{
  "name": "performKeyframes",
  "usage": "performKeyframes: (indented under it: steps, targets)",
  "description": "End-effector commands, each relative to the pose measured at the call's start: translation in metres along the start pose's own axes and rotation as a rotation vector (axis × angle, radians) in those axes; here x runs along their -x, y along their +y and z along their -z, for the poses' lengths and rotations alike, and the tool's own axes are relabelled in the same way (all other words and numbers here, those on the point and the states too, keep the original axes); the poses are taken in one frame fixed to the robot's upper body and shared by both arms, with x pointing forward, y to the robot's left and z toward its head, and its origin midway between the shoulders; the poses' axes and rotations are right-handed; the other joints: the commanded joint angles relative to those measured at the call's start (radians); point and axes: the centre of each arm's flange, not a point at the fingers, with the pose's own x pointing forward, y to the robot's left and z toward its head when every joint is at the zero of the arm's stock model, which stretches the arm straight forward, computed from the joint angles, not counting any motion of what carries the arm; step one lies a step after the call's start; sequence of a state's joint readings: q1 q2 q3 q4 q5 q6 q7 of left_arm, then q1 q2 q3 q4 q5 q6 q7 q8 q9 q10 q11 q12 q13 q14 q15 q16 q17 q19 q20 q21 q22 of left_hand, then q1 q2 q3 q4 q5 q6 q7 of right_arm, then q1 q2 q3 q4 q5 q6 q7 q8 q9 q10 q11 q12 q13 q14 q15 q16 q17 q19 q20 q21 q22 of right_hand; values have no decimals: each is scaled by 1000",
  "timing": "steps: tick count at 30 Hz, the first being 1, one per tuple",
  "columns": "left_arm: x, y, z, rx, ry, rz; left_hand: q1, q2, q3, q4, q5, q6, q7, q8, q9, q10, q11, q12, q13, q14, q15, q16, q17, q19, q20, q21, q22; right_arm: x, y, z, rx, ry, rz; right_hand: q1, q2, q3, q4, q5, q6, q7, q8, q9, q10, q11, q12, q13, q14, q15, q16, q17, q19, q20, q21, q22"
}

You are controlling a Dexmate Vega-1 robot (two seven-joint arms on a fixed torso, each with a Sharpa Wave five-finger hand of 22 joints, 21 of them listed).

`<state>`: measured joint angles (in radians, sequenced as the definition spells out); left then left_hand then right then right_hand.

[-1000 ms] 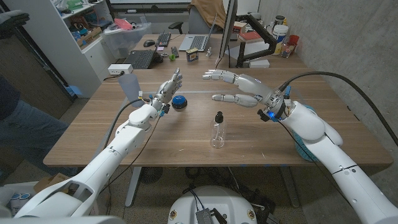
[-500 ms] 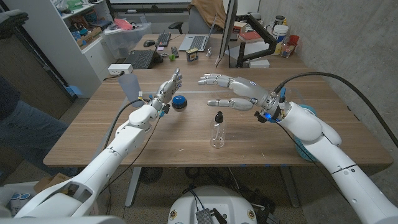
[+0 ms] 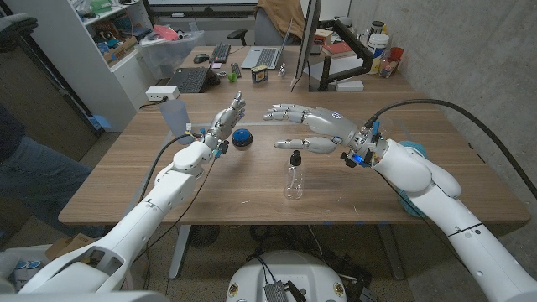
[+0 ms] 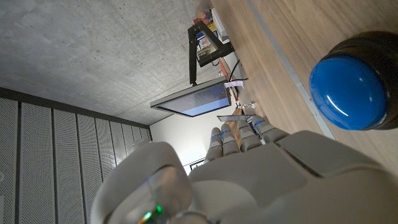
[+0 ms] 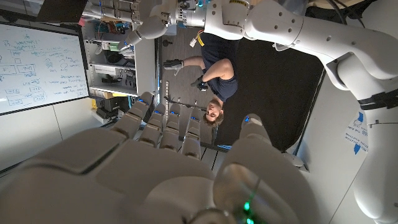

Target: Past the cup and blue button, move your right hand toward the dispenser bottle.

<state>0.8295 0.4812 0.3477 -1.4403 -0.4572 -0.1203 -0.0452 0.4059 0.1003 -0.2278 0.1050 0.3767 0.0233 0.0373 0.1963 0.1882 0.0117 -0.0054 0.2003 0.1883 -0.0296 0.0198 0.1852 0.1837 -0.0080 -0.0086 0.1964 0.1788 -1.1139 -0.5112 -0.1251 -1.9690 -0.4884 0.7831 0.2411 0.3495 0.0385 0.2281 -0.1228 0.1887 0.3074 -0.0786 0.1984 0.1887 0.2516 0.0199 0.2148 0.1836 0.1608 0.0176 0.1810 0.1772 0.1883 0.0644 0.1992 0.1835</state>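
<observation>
The clear dispenser bottle [image 3: 294, 178] with a black pump top stands upright near the table's middle. My right hand [image 3: 307, 128] hovers just behind and above the pump, fingers spread and pointing toward the robot's left, holding nothing. The blue button [image 3: 242, 138] sits left of the bottle, and the pale blue cup [image 3: 174, 115] stands farther left. My left hand [image 3: 228, 116] is held level with fingers toward the table's far side, right beside the button, empty. In the left wrist view the blue button [image 4: 351, 90] lies just past my left hand [image 4: 249, 168]. The right wrist view looks along the palm side of my right hand [image 5: 174, 168].
Laptops, a keyboard [image 3: 221, 53] and a monitor [image 3: 307, 38] crowd the table's far side. A teal cloth [image 3: 411, 201] lies under my right forearm. A person's leg [image 3: 25, 172] is at the left edge; a person [image 5: 217, 81] shows in the right wrist view.
My right hand has moved slightly toward the robot's left and slightly lower, still near the bottle's pump. The left arm, bottle, button and cup have stayed put.
</observation>
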Motion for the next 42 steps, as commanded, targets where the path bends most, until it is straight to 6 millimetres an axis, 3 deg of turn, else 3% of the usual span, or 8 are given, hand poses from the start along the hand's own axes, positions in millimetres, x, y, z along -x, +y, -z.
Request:
performKeyframes:
  steps: [1,42]
  targets:
    - [2,-1,-1,-7,2,0,14,4,-10,-2,-2,4,0,5,2,1,-2,5,4,1,5,5,3,-1,5,4,2,-1,6,2,48,48,-22,9,-5,7,-6,5,1,-6,0,1,-3,-2,-2,3,-6,-3,2,2,-2,4,3,6]
    - [-2,4,-3,3,-7,-4,19,7,-15,-2,-3,6,-1,5,2,-2,-3,4,4,0,6,5,4,-3,7,4,2,-6,26,1,140,106,-123,19,0,10,-10,6,-3,-7,-3,2,-15,-2,-6,3,-18,-3,-1,2,-7,1,3,6]
